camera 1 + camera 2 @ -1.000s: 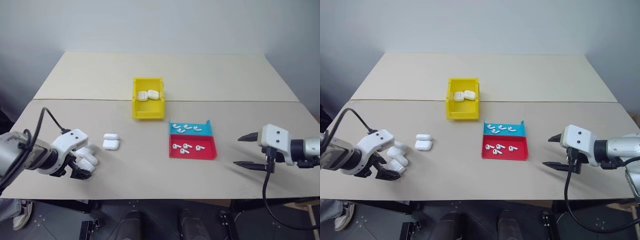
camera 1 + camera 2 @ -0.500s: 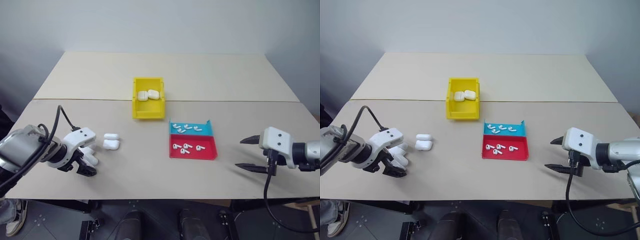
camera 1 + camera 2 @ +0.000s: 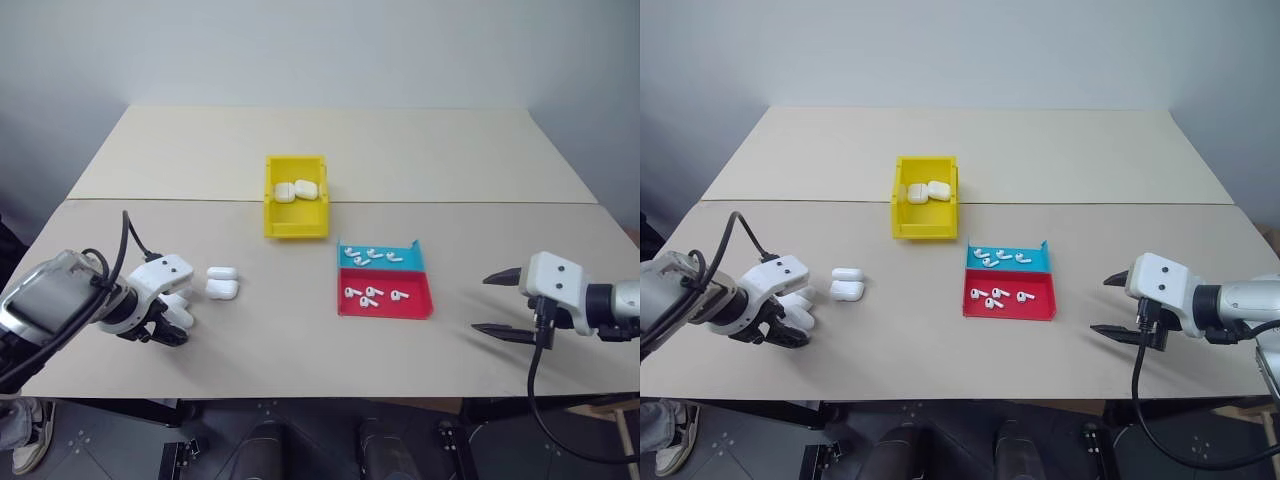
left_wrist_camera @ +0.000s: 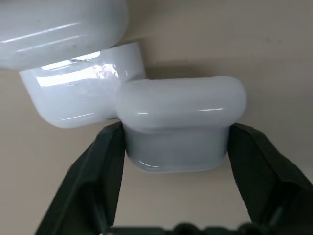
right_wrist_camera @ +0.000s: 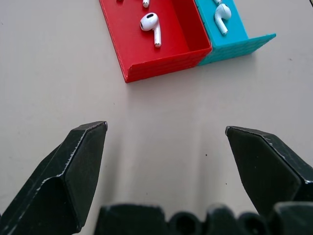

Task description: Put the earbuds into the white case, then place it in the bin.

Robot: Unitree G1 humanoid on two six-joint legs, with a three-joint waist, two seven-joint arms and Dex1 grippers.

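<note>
White case (image 4: 180, 122) now between left gripper's (image 4: 177, 147) closed jaws.

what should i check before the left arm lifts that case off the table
1. Left gripper shut on a white case, a finger on each side: ok.
2. Grip is square and deep enough: cannot tell, only the lower part of the case sits between the fingers.
3. Held case free of neighbours: not ok, another case lies against it.
4. Case lid closed: ok, no gap shows.
5. Right gripper open and apart from the tray: ok.
6. Yellow bin has room: ok, two cases lie at its far end.
</note>
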